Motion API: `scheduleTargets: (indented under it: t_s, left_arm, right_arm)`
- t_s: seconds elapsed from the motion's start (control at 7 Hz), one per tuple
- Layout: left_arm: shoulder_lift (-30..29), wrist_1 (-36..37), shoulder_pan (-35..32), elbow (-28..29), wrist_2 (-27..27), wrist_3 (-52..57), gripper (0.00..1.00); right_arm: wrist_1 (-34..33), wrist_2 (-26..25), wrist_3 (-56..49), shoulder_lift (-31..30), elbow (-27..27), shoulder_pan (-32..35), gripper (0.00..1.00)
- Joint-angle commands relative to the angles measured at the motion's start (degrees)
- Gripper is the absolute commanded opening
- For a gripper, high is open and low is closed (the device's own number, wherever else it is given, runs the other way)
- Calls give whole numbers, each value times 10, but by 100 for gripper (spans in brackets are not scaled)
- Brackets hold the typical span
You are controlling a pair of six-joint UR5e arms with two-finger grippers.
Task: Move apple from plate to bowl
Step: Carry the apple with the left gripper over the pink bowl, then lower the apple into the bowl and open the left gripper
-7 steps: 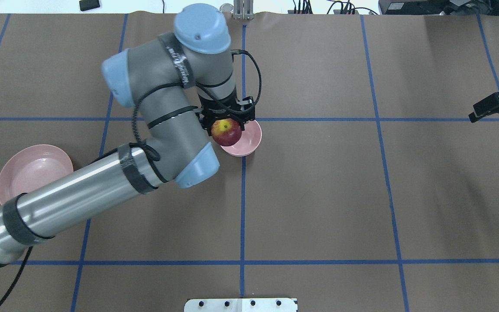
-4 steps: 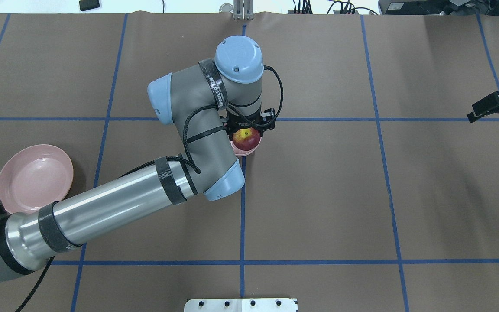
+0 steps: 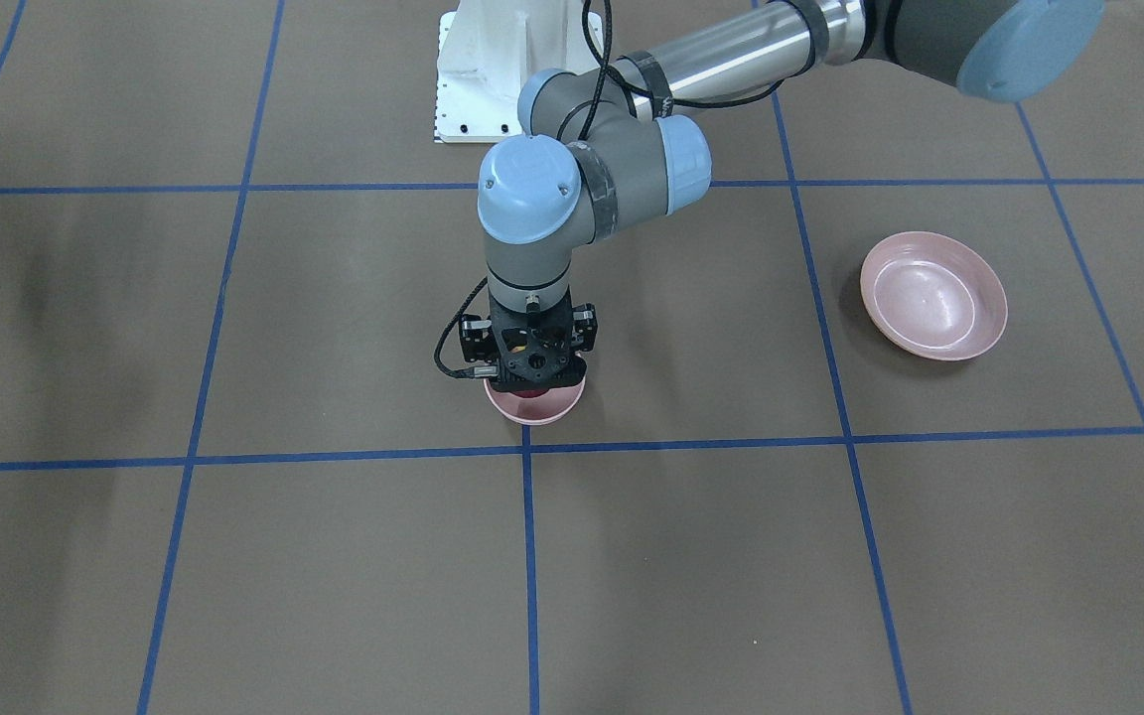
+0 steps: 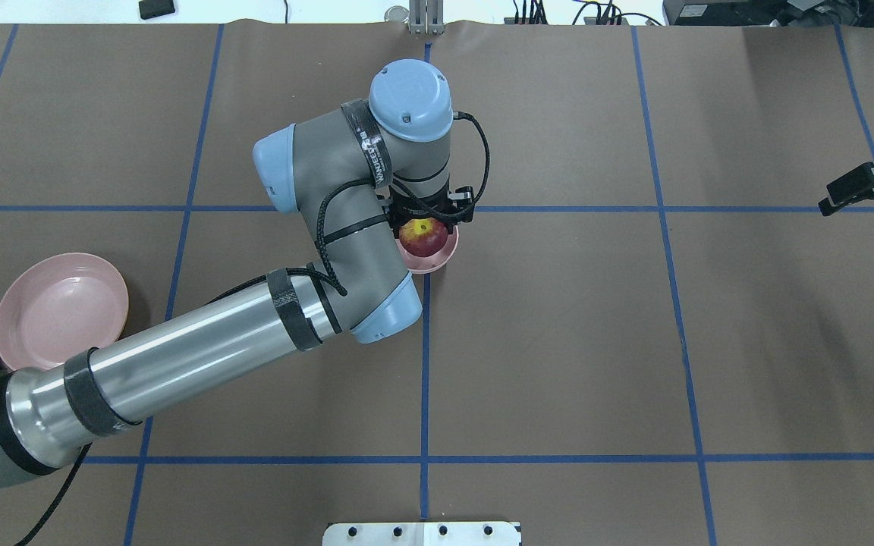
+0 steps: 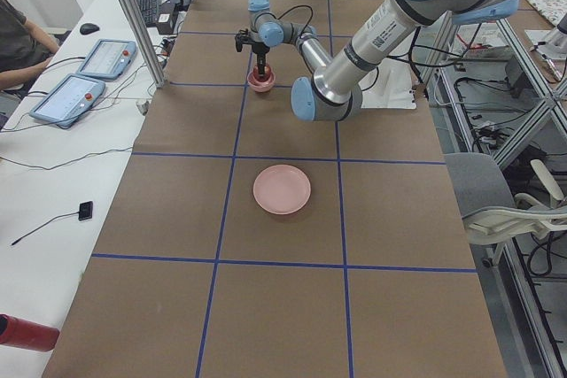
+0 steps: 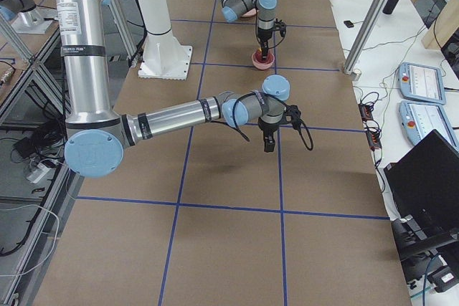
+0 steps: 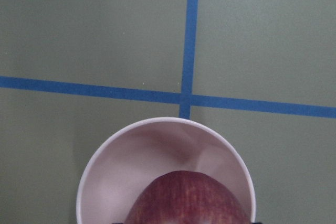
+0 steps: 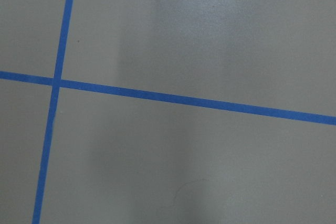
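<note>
About midway between its near and far edges, on the robot's left side, the surface bears the plate (image 4: 58, 303): wide, shallow, pale pink, glossy inside, its near edge partly covered by the left arm (image 4: 202, 349). Reaches with that arm from the near left corner out toward the middle, silver tube first, then grey joints with blue caps, wrist turned straight down. Grips the apple (image 7: 186, 200) in the left gripper (image 4: 422, 231), closed on its sides, with dark finger ends just showing at either flank along the bottom of the left wrist view. Holds the apple inside the ring of the bowl (image 4: 443, 258), yellow stem patch facing up; cannot tell whether resting on the bottom. Finds the bowl just on the near side of a crossing of blue tape lines (image 4: 543, 208), small, deep and pale pink, only a little wider than the apple, well apart from the plate. Hides most of the bowl under the gripper body in the front-facing view, leaving only a pink crescent of rim. Off to the robot's right, near the edge, hangs the right gripper (image 4: 830, 202) above the brown covering, well apart from everything else. Cannot tell whether open or closed; the right wrist view gives only blue lines crossing on the surface. Beyond the far edge, shows cables (image 4: 558, 11).
</note>
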Motion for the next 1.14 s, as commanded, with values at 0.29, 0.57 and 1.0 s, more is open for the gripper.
scheduleTargets:
  t_s: [0.29, 0.57, 1.0]
  left_arm:
    - [6, -1, 0, 1, 0, 2, 98]
    - [44, 16, -10, -63, -2, 2, 98]
    - [315, 28, -96, -352, -31, 188, 98]
  right_arm:
    - [1, -3, 7, 3, -2, -3, 100]
    - [0, -6, 6, 5, -3, -4, 100]
    - [2, -2, 7, 16, -11, -2, 100]
